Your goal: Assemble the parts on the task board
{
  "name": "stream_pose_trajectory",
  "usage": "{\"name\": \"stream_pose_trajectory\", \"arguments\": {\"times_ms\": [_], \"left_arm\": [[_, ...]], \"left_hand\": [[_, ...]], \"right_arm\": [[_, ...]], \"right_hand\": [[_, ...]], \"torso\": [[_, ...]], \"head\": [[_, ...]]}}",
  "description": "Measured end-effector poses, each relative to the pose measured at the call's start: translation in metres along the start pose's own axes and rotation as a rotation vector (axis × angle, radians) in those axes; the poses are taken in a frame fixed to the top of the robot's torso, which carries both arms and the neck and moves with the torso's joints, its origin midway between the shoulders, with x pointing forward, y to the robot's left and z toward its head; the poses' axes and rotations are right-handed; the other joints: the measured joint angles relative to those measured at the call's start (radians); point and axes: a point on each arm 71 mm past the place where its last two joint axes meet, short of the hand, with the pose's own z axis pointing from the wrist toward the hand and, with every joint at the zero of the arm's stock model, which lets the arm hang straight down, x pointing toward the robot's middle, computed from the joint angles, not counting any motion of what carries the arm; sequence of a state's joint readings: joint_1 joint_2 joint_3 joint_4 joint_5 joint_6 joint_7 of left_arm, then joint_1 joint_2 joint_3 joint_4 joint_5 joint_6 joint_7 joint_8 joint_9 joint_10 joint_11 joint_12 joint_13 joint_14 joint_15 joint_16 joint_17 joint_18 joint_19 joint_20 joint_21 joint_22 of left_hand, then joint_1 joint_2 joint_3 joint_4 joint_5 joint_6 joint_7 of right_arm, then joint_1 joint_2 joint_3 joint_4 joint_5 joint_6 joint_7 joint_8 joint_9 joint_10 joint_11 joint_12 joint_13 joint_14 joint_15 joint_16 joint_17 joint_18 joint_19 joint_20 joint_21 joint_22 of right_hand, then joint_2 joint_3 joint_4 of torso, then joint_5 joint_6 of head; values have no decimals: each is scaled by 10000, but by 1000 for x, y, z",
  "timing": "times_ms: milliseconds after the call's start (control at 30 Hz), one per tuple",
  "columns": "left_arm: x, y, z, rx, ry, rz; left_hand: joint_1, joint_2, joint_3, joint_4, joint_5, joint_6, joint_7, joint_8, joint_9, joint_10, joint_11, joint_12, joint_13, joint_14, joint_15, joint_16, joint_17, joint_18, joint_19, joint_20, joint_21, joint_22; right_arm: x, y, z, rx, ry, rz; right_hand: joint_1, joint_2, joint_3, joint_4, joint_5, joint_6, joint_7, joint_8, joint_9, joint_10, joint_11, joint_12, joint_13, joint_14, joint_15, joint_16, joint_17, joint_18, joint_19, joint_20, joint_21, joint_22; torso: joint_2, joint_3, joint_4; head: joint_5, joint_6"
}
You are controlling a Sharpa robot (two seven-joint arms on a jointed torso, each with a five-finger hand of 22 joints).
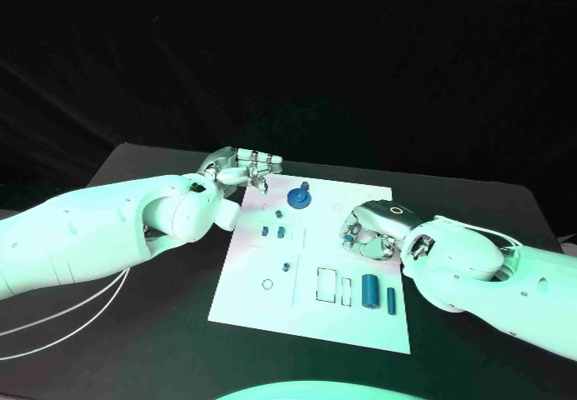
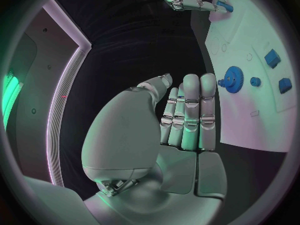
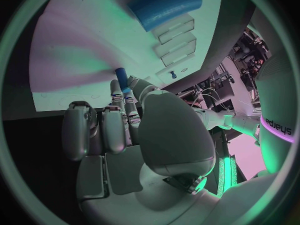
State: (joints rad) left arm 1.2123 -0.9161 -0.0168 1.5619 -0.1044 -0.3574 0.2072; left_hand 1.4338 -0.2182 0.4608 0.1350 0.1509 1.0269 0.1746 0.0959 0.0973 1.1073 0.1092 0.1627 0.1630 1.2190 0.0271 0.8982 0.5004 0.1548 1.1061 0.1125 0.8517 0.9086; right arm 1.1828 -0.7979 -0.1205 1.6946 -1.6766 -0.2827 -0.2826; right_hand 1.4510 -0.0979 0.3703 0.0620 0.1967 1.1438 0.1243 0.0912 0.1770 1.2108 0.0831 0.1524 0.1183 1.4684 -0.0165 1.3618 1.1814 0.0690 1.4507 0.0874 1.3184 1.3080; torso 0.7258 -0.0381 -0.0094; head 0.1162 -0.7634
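Head view: your left robot hand (image 1: 244,167) hovers at the task board's (image 1: 313,321) 11 o'clock corner, fingers straight and side by side, holding nothing. Your right robot hand (image 1: 367,232) curls over the board's 3 o'clock edge. A blue gear (image 1: 298,197) stands toward 12 o'clock, small blue pieces (image 1: 273,231) sit just left of centre, and two blue cylinders (image 1: 370,291) lie toward 5 o'clock beside the outlined slots (image 1: 327,284), on the white board.

Left wrist view: the left robot hand (image 2: 187,116) shows flat, pressed-together fingers above bare counter, with the gear (image 2: 234,79) just beyond the fingertips (image 2: 208,80) and the board (image 2: 250,120) alongside.

Right wrist view: the right robot hand (image 3: 125,120) pinches a small blue peg (image 3: 121,77) between thumb and fingertips, close above the white board (image 3: 75,60); a large blue cylinder (image 3: 165,6) lies further out, next to the empty slots (image 3: 178,40).

Judging from this, you are yet to insert the peg. Which socket it belongs to cannot be told; the next move calls for aligning it upright over its hole before you press down.
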Motion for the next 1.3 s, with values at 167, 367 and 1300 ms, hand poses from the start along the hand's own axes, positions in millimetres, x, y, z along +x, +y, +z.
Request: {"name": "stream_pose_trajectory", "arguments": {"times_ms": [167,367,1300], "left_arm": [[0,0,0,-1,0,0],[0,0,0,-2,1,0],[1,1,2,-15,-4,0]], "left_hand": [[0,0,0,0,0,0,0,0,1,0,0,0,0,0,0,0,0,-1,0,0,0,0],[0,0,0,0,0,0,0,0,1,0,0,40,0,0,0,0,-11,0,0,0,0,0],[1,-1,0,0,0,0,0,0,2,-37,37,40,0,0,0,0,-18,0,0,0,1,-15]], "right_arm": [[1,0,1,3,26,-21],[2,0,2,13,42,-32],[-22,28,-17,-760,-777,299]], "right_hand": [[15,-21,1,0,0,-2,1,-8,-1,19,19,-55,0,0,0,0,0,0,0,0,0,-1],[-62,-136,155,-152,0,-5,3,-67,-3,36,36,-96,0,0,1,0,-1,0,-1,0,-1,-1],[-73,-147,416,-305,125,74,39,-88,21,56,56,-215,24,0,2,79,113,0,70,1,264,-5]], "torso": [[-1,-2,0],[1,-2,1],[-10,4,-3]], "head": [[1,-3],[12,-10],[17,82]]}}
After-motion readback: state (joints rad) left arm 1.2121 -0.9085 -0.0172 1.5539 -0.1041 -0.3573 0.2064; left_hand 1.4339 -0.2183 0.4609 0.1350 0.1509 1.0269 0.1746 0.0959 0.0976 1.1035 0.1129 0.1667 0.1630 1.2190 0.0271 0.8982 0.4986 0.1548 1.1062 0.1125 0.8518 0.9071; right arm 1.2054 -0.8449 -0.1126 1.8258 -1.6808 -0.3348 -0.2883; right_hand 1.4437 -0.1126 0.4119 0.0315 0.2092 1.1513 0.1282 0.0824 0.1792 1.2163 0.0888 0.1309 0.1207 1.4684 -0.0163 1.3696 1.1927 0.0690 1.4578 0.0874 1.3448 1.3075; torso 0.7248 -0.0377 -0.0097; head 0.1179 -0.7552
